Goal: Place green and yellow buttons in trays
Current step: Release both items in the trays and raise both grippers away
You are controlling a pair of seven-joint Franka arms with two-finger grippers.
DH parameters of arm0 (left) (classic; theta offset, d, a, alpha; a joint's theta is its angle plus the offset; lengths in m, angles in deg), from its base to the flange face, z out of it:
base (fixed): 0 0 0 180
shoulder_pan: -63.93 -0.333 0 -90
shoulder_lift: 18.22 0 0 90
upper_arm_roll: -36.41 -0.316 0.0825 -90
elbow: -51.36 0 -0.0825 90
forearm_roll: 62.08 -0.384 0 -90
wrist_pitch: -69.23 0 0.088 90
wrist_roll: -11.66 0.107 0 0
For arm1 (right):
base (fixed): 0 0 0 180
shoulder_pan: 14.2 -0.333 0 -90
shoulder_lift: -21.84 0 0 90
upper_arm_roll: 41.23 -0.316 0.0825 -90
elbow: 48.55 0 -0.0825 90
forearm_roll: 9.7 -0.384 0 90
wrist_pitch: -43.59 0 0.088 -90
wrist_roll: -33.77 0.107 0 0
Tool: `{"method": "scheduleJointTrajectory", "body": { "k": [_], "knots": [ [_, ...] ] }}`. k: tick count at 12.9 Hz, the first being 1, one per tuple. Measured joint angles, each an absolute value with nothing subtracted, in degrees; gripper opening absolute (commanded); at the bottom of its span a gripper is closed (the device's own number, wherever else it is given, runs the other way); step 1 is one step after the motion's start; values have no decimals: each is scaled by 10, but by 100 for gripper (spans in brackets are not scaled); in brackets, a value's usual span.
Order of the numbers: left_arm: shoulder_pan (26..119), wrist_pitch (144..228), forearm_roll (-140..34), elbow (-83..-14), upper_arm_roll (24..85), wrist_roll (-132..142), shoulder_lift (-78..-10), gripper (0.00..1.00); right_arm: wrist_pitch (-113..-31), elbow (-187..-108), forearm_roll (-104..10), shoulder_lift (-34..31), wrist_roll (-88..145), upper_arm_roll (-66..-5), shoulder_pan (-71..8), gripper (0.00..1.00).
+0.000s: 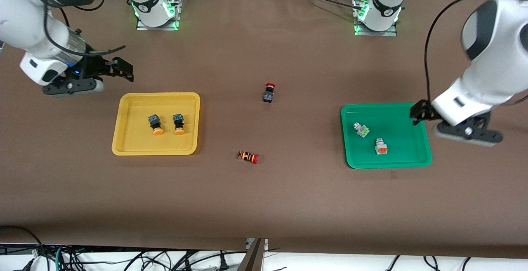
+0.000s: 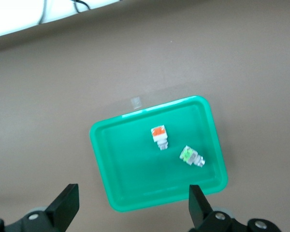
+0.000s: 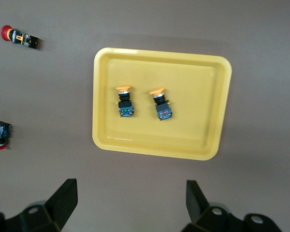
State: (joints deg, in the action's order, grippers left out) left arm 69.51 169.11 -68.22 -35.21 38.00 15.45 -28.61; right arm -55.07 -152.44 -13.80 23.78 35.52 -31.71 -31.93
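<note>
- We see the left claw (image 1: 417, 114) in the air over the edge of the shallow green plastic tray (image 1: 412, 160) at the left arm's end of the brown table (image 1: 264, 205); its fingers (image 2: 66, 205) are spread wide and hold nothing.
- Inside this tray lie the white-grey button with a square green face (image 1: 361, 130) and the white-grey button with a square orange face (image 1: 380, 147), near each other but apart.
- The right claw (image 1: 119, 68) hangs over the table just beside a corner of the shallow yellow plastic tray (image 1: 123, 149), wide open and empty.
- In that tray, two black buttons with round yellow-orange caps (image 1: 155, 124) lie side by side.
- Between the trays, on the table, we see a black button with a red cap (image 1: 269, 93) and an orange-striped button with a red cap (image 1: 248, 156).
</note>
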Motion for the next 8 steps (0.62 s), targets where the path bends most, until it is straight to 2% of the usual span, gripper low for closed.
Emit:
{"method": "scheduleJointTrajectory", "body": {
  "k": [3, 5, 8],
  "knots": [
    [680, 1661, -669, -407, 379, 157, -203, 100, -529, -1524, -130, 271, 325, -386, -223, 99],
    [676, 1659, -642, -444, 374, 157, -173, 100, -527, -1524, -128, 279, 315, -391, -215, 99],
    [671, 1641, -635, -451, 366, 157, -173, 100, -528, -1515, -126, 277, 315, -398, -215, 99]
  ]
}}
